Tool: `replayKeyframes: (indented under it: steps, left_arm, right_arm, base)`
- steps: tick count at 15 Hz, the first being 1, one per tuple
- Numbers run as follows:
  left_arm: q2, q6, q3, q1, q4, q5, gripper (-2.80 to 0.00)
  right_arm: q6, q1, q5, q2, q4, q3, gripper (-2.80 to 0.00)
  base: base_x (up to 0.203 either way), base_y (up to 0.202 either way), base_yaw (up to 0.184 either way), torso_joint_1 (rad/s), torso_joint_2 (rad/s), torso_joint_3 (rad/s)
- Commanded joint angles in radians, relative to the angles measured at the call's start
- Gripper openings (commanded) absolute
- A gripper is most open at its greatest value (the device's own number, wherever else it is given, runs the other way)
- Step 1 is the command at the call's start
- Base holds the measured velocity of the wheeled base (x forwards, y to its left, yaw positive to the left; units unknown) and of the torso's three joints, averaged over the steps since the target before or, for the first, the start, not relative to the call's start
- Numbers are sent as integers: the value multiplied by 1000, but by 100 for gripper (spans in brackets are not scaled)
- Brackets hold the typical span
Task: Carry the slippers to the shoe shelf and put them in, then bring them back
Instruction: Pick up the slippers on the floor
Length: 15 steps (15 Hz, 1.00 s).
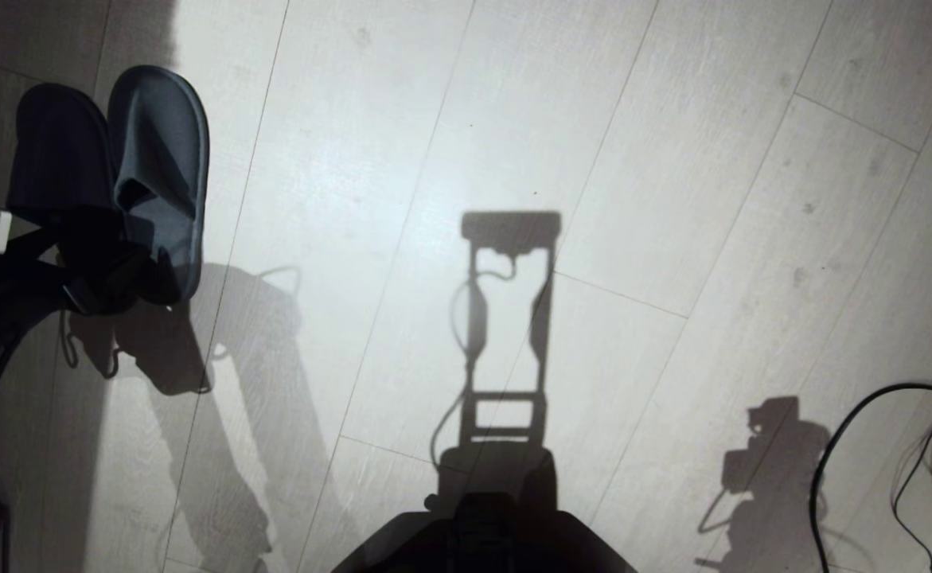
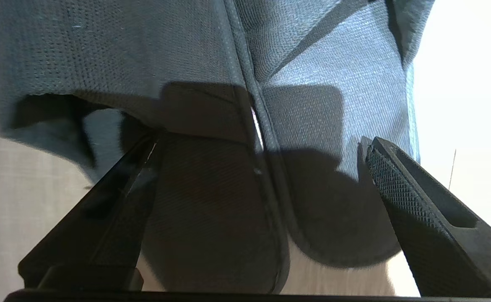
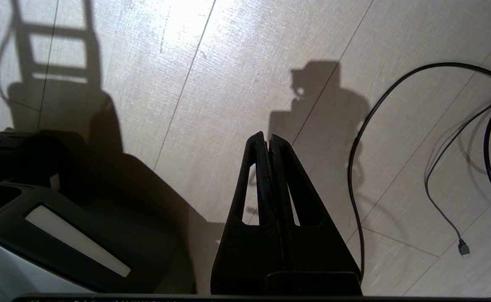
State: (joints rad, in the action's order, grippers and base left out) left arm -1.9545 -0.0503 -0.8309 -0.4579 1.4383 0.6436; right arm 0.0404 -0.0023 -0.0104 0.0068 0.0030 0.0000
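Note:
The slippers lie side by side on the pale wood floor at the far left of the head view, one dark blue-grey slipper (image 1: 159, 159) beside the other (image 1: 60, 151), which is in shadow. My left gripper (image 1: 107, 270) is low over their heel ends. In the left wrist view it (image 2: 262, 140) stands open, its fingers spread over both slippers (image 2: 320, 63) with both heels between them. Whether the fingers touch the fabric I cannot tell. My right gripper (image 3: 267, 136) hangs shut and empty above the floor. The shoe shelf is out of view.
Black cables (image 1: 855, 446) loop over the floor at the right, also seen in the right wrist view as cables (image 3: 379, 126). My own base (image 1: 481, 533) fills the bottom middle. Shadows of my body and arms fall across the floorboards.

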Motion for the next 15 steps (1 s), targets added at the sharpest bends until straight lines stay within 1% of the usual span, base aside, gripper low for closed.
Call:
replayKeyframes:
  steps: [1,5,9,12,15]
  left_arm:
    - [-23,53,-13,17,9,0,0]
    - [-26,66,-19,18,10,-1,0]
    - [-29,66,-61,13,1,-15,0]
    - [-23,66,-62,13,1,-15,0]
    - [-15,67,-77,-21,-8,-13,0]
  right_arm:
    - [1,1,0,1,0,0,-280]
    - [1,1,0,2,0,0,-280]
    - [1,1,0,2,0,0,-280]
    - [1,1,0,2,0,0,-280]
    - [1,0,0,2,0,0,-280]
  base:
    - [0,0,0,0,0,0]
    - [0,0,0,0,0,0]
    - [0,0,0,0,0,0]
    - [0,0,0,0,0,0]
    - [0,0,0,0,0,0]
